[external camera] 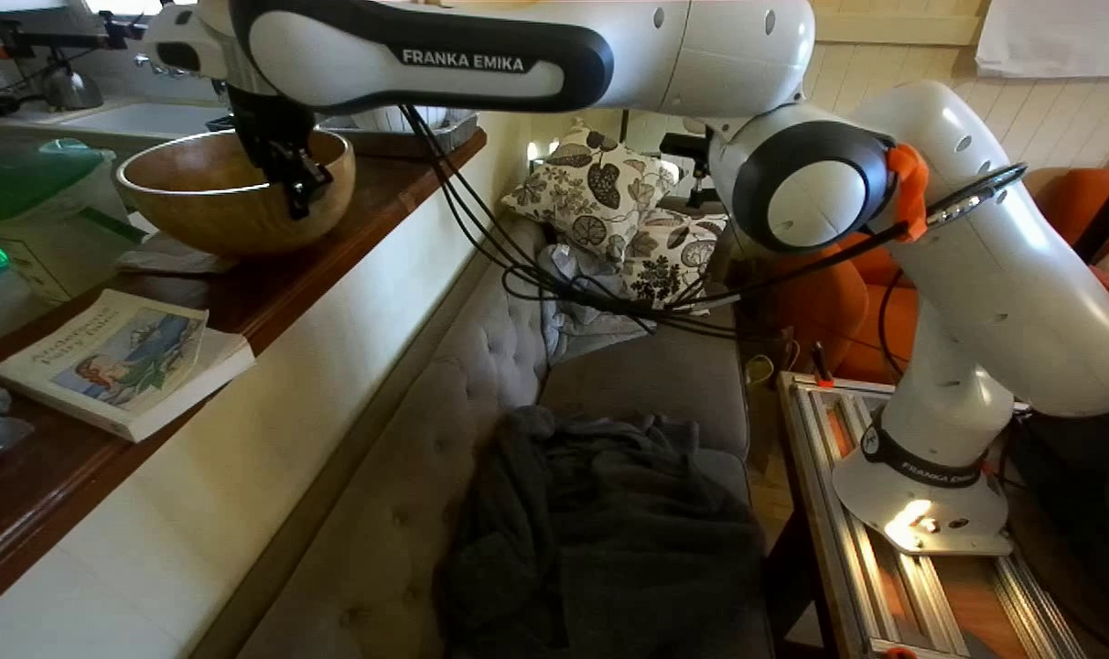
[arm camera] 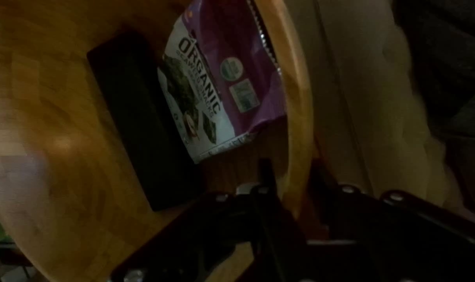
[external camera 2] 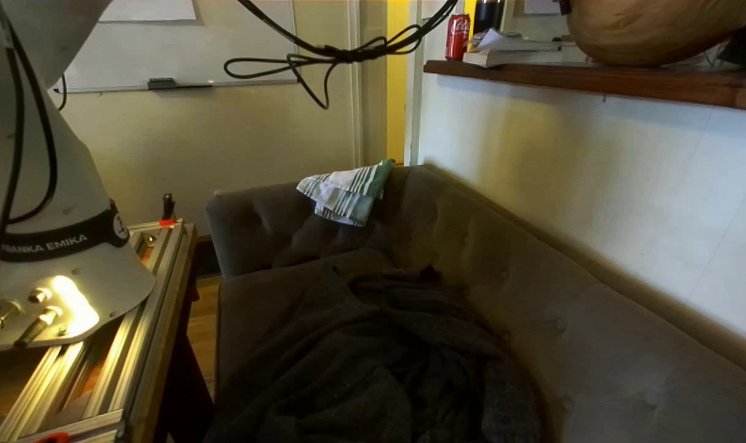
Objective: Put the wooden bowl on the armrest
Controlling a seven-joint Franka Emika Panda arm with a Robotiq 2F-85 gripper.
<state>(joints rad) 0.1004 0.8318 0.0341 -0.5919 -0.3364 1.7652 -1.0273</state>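
Fingers [arm camera: 267,180] astride wooden bowl [external camera: 234,220] rim — cannot tell if pinching — "ORGANIC SEAWEED SNACKS" packet [arm camera: 222,82] inside, "FRANKA EMIKA" arm [external camera: 490,64]

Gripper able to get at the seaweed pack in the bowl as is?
Probably not without repositioning: the gripper straddles the rim of the wooden bowl, so the bowl wall sits between its fingers. The seaweed pack lies inside, its printed face uncovered.

White arm [external camera: 651,50], black band [external camera: 925,467] lettered FRANKA EMIKA, black hand [external camera: 303,189], looped cables [external camera 2: 348,56], orange wrap [external camera: 908,188]
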